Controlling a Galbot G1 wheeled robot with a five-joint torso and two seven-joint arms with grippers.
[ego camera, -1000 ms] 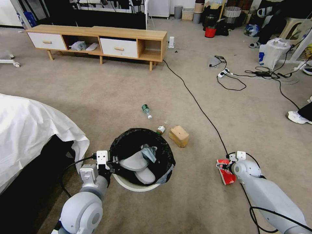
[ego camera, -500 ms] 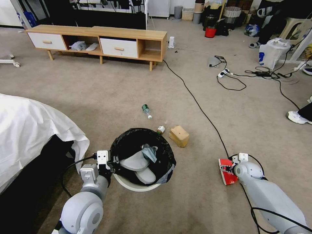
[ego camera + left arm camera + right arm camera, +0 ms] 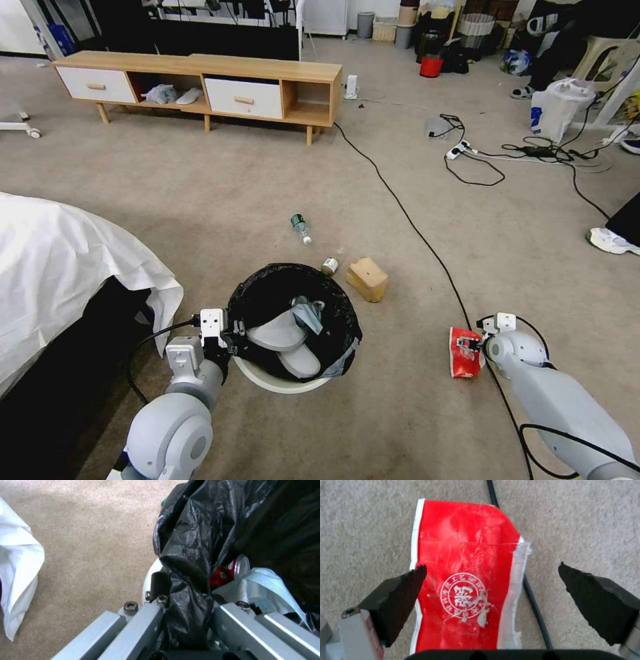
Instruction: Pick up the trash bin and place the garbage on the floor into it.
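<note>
White sheeting (image 3: 60,267) hangs over a bed at the far left, its lower corner falling close beside the left arm, with a narrow strip of beige carpet floor (image 3: 200,200) between the sheet's edge and the trash bin (image 3: 280,383). The left gripper (image 3: 230,331) is pinched on the bin's near-left rim; in the left wrist view one finger sits outside the white wall and the other inside, with the black garbage bag (image 3: 190,562) bunched between them. The bin is round and white, with the bag folded over its rim. Inside lie two grey slipper-like shapes (image 3: 283,340), a pale blue tissue (image 3: 266,585) and a crushed red can (image 3: 230,571) tucked against the liner.

Just beyond the bin's far rim, a small can (image 3: 329,266) lies almost touching it, and a tan box (image 3: 367,279) sits just beside that. Farther out on open carpet lies a green-labelled clear bottle (image 3: 301,228), well apart from everything else. A black cable (image 3: 400,207) runs diagonally across the floor from the wooden cabinet (image 3: 200,87) toward the right arm.

At the right, a red snack packet (image 3: 466,580) lies flat on the carpet, its one edge over the cable. The right gripper (image 3: 491,590) hangs directly above it, fingers spread wide to either side of the packet. Carpet around the packet is open on every side.
</note>
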